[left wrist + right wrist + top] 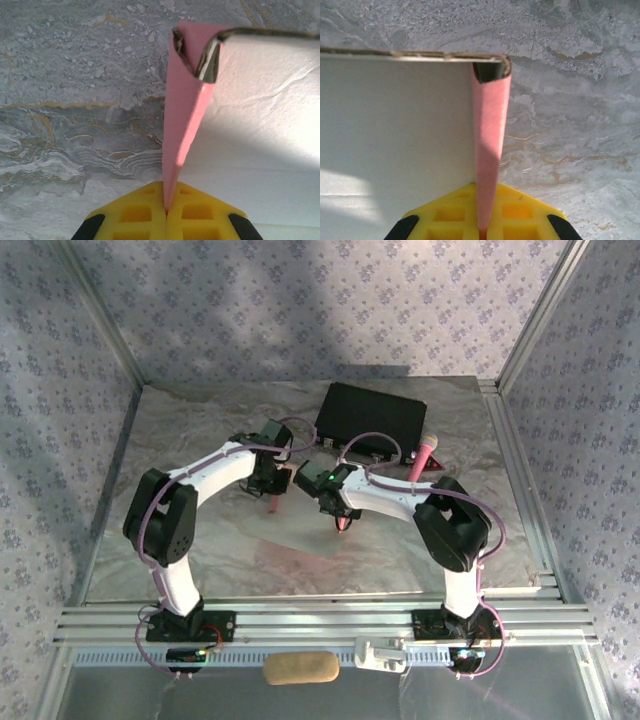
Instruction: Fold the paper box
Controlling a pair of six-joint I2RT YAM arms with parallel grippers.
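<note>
The paper box (pixel 300 540) lies flat on the marble table between the two arms, its pale inside facing up. In the left wrist view, my left gripper (pixel 166 209) is shut on a salmon-pink side flap (pixel 182 100) that stands upright, with the white inner panel (pixel 260 130) to its right. In the right wrist view, my right gripper (pixel 483 229) is shut on the opposite pink side flap (pixel 490 135), with the white panel (pixel 395 130) to its left. From above, the left gripper (pixel 272 498) and right gripper (pixel 342 520) point down at the sheet's two ends.
A black hard case (pixel 372 420) lies at the back of the table just behind the grippers. A pink stick microphone (pixel 422 455) rests right of the case. A tan pad (pixel 300 668) sits in front of the base rail. Patterned walls enclose the table.
</note>
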